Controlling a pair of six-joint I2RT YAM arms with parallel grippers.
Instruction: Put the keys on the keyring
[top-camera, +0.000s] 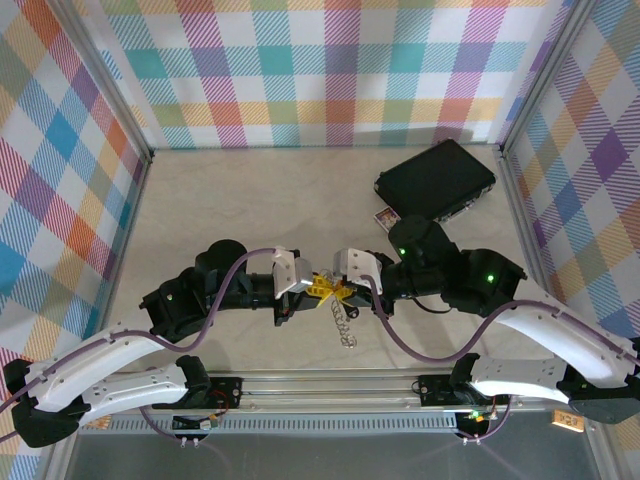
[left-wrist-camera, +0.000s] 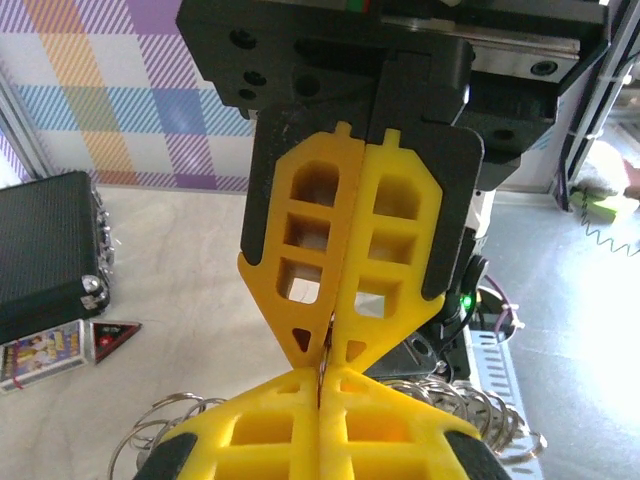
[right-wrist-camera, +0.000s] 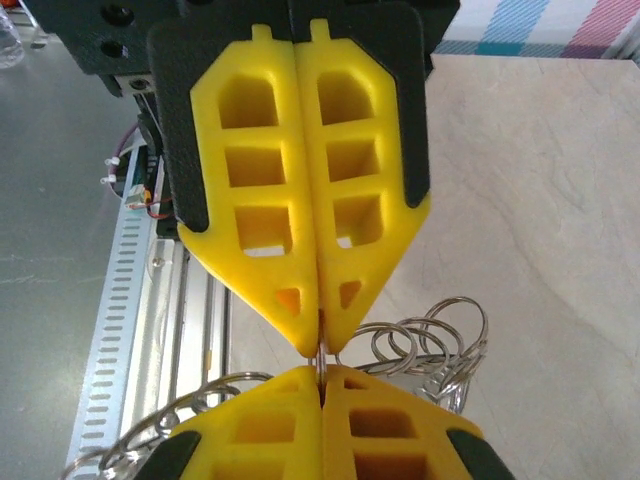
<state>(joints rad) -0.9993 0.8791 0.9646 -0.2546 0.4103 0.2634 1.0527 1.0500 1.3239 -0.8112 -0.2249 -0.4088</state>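
My two grippers meet tip to tip above the middle of the table. The left gripper (top-camera: 320, 287) (left-wrist-camera: 322, 372) and the right gripper (top-camera: 343, 290) (right-wrist-camera: 322, 372) are both shut, and a thin metal ring of the keyring is pinched between their yellow fingertips. The keyring (top-camera: 346, 322) hangs below them as a silvery strand of linked rings. Its loops (left-wrist-camera: 150, 430) (right-wrist-camera: 432, 338) spread to either side of the fingers in the wrist views. In the left wrist view the right gripper (left-wrist-camera: 327, 352) points down at my fingers. The keys are out of view.
A black rectangular case (top-camera: 435, 180) (left-wrist-camera: 45, 250) lies at the back right, with a small picture card (top-camera: 385, 216) (left-wrist-camera: 40, 352) and a dark triangular piece (left-wrist-camera: 112, 336) beside it. Plaid walls close off three sides. A metal rail (top-camera: 330, 390) runs along the near edge.
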